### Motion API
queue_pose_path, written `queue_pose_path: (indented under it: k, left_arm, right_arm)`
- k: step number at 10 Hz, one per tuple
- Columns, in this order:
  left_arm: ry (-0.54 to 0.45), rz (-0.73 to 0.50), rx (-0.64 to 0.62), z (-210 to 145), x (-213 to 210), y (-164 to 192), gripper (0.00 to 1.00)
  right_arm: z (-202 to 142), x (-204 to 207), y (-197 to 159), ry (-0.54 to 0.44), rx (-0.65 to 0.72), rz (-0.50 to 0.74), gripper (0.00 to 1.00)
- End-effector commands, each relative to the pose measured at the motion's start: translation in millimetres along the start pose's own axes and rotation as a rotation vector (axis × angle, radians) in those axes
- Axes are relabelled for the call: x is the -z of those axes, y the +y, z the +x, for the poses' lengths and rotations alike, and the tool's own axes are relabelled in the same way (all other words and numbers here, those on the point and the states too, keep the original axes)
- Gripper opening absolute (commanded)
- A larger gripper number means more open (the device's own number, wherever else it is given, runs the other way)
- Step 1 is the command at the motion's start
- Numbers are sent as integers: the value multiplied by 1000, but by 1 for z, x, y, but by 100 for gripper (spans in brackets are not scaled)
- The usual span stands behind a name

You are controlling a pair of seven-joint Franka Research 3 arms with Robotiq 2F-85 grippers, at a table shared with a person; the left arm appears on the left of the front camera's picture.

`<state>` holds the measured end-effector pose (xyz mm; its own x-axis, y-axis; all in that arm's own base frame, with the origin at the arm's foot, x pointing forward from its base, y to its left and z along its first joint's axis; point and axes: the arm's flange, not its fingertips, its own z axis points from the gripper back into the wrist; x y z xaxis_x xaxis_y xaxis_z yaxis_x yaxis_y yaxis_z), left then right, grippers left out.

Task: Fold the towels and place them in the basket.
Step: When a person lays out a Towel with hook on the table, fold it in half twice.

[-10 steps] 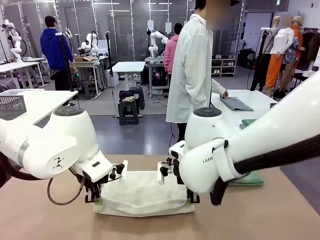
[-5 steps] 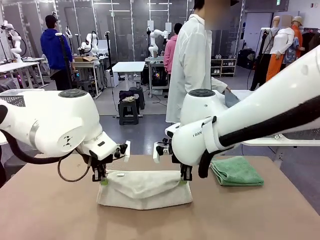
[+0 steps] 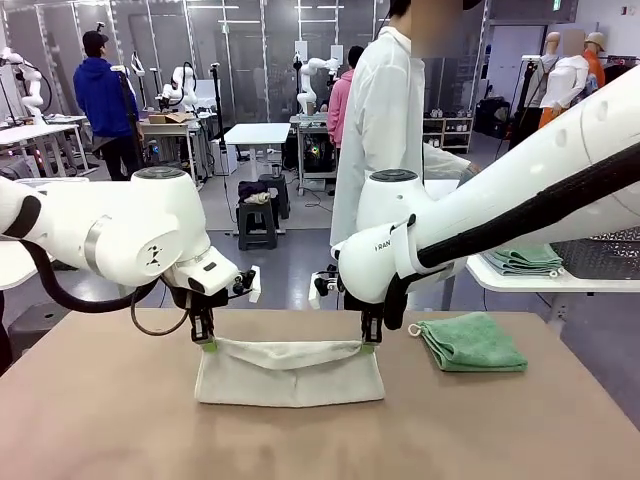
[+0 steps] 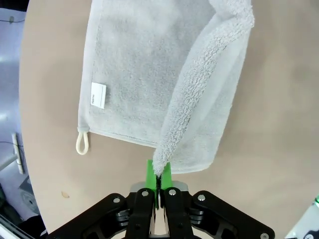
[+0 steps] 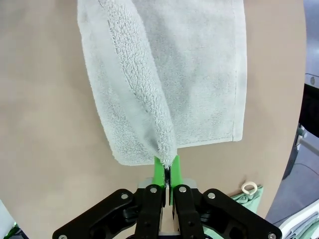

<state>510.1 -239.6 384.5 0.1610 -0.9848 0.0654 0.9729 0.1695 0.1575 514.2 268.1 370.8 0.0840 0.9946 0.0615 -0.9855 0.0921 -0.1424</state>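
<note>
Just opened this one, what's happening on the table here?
Both arms are working on the cream-white towel. The left gripper and right gripper each pinch an end of a ridge across the towel's middle, held raised above the table while the cloth hangs down on both sides, mid-fold. A mint green towel lies folded to the robot's right. A person in a white coat stands at the far side.

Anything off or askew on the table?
Nothing stands out. Left gripper and right gripper pinch the raised ridge of the cream-white terry towel, level with each other; the mint green terry towel lies folded nearby.
</note>
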Motion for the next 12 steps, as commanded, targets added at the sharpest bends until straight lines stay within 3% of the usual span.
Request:
queue_pose_path:
  k: [1,5,12]
  left_arm:
    - [28,-22,11,13,5,17,4]
    - [35,-45,-31,18,21,50,4]
    - [47,-101,-90,14,51,73,4]
  right_arm:
    - [6,5,-15,19,5,3,5]
    - [-5,25,-40,23,70,29,5]
    - [-19,49,-59,-25,74,31,5]
